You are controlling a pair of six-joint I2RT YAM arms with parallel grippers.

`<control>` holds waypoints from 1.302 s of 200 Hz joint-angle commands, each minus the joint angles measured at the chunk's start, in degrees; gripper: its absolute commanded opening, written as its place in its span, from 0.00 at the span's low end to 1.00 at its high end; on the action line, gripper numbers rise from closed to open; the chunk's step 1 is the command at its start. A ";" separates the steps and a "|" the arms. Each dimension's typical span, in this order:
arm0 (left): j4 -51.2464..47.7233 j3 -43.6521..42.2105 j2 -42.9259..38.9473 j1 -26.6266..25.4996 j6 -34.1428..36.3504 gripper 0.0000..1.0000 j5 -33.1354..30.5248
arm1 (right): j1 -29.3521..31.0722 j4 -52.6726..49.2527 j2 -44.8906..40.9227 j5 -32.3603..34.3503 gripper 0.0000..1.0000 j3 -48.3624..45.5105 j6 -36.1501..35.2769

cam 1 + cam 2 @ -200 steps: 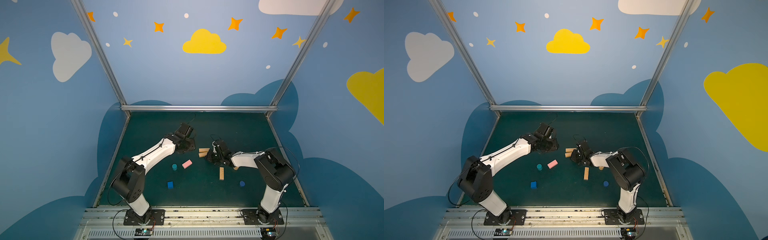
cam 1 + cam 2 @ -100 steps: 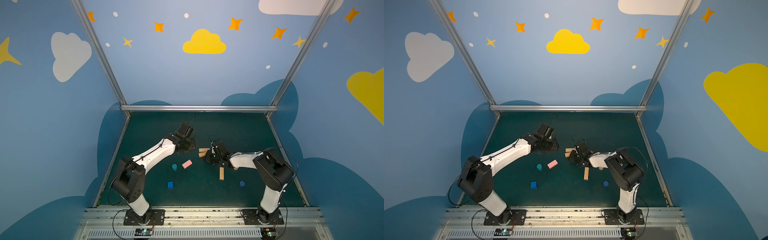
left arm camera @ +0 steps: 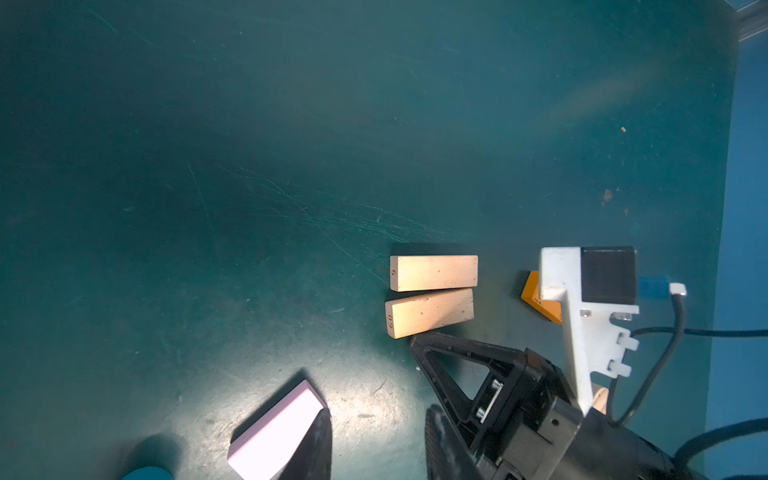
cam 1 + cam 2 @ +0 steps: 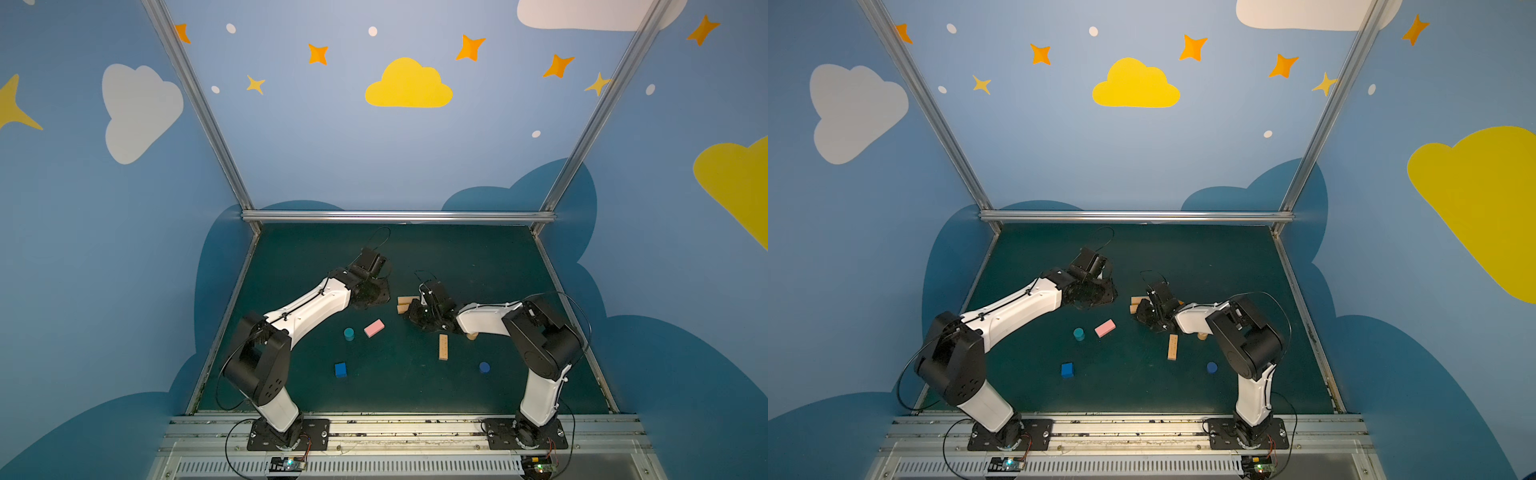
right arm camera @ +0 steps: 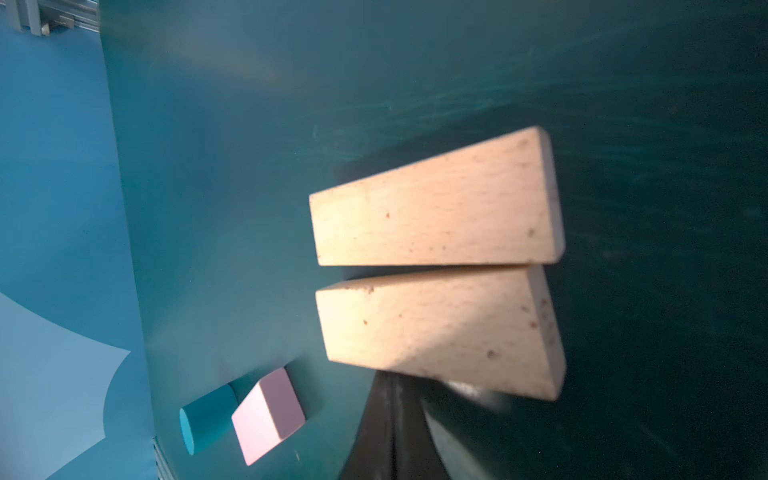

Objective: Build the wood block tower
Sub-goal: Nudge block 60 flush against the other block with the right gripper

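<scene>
Right wrist view: right gripper (image 5: 390, 386), fully closed, is touching the nearer tan bar (image 5: 440, 332). Left gripper (image 3: 376, 419) is hovering half-open, empty.

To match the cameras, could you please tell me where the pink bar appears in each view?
Top view: pink bar, left of centre on the mat.
Top view: same place.
Left wrist: close to the camera, before two tan bars.
Right wrist: beyond those bars.
Shared landmark: teal cylinder beside it.
</scene>
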 commanded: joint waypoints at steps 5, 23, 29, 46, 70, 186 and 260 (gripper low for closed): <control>0.06 -0.47 -1.65 0.28 -0.26 0.38 -0.18 | 0.30 -4.32 2.39 1.60 0.00 -0.13 -0.06; 0.06 -0.54 -1.62 0.31 -0.35 0.38 -0.18 | 0.03 -4.60 2.42 1.87 0.00 -0.04 -0.18; 0.02 -0.54 -1.64 0.33 -0.41 0.38 -0.18 | -0.03 -4.70 2.45 1.87 0.00 -0.05 -0.20; 0.10 -0.64 -1.77 0.32 -0.43 0.38 -0.18 | -0.33 -4.73 2.36 2.13 0.00 -0.20 -0.29; 0.10 -0.63 -1.77 0.35 -0.39 0.38 -0.18 | -0.64 -4.44 2.27 2.14 0.00 -0.14 -0.29; 0.21 -0.36 -1.53 0.39 -0.27 0.38 0.00 | -1.66 -4.41 2.56 2.57 0.00 0.73 -0.82; 0.32 -0.45 -1.45 0.39 -0.41 0.38 0.18 | -1.88 -4.36 2.80 2.25 0.00 1.28 -1.00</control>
